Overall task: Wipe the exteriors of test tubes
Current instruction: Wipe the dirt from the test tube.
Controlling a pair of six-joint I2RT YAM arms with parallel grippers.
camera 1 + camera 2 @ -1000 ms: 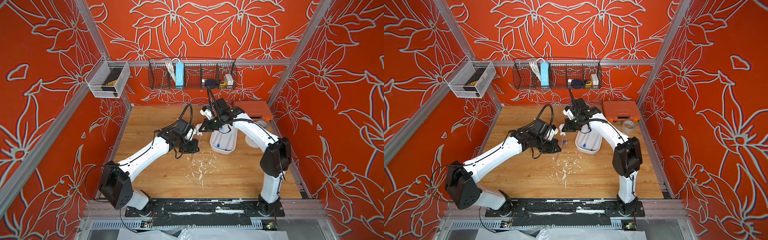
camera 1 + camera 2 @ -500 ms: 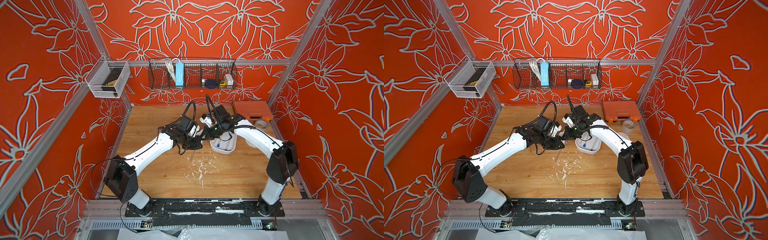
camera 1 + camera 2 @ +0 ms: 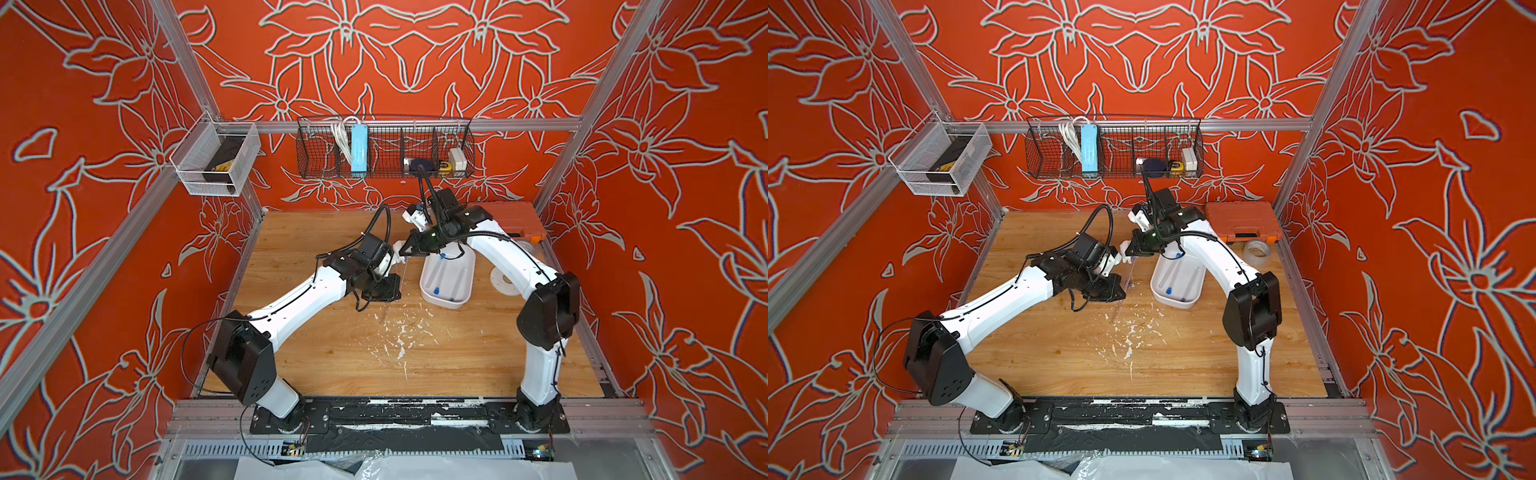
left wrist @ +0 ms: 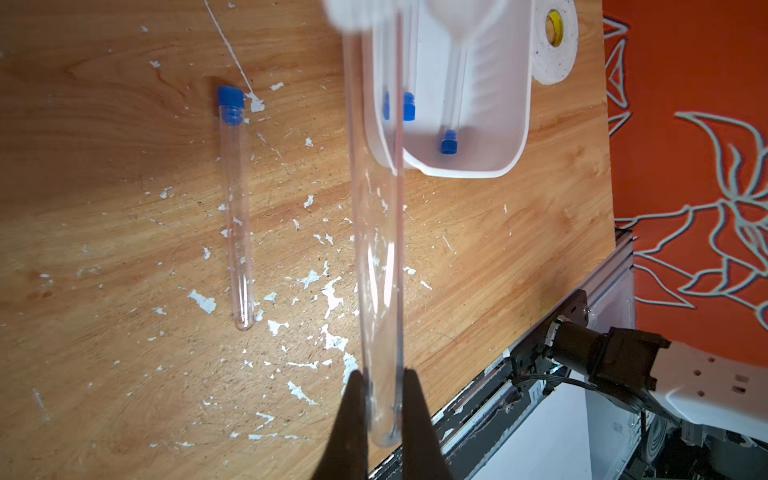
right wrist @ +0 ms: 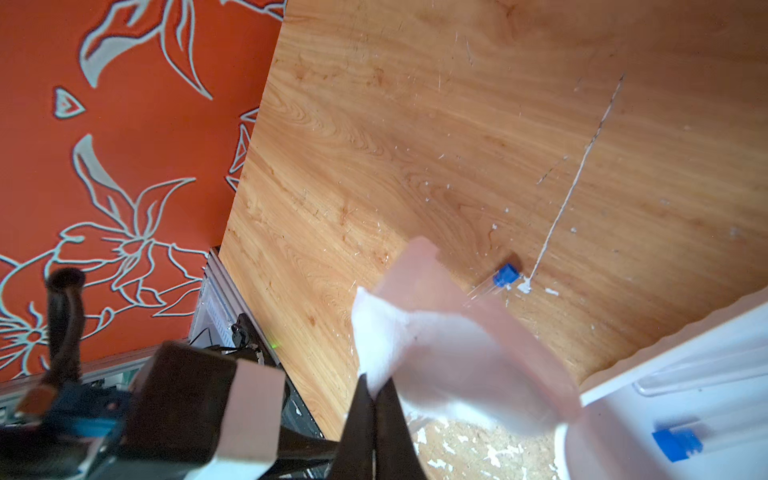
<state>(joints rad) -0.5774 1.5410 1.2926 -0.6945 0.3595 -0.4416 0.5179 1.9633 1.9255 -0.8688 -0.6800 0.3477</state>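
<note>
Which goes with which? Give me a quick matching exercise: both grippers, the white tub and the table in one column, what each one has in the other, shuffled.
Column one
1. left gripper
2. right gripper
3. white tub
4. wooden table

Column two
A. shut on the white tissue
B. bears the loose test tube, lying flat among white flecks
C. shut on the raised test tube, at its rounded end
D. contains the stored test tubes, blue-capped

Pairs: 1-C, 2-A, 3-D, 4-B
</note>
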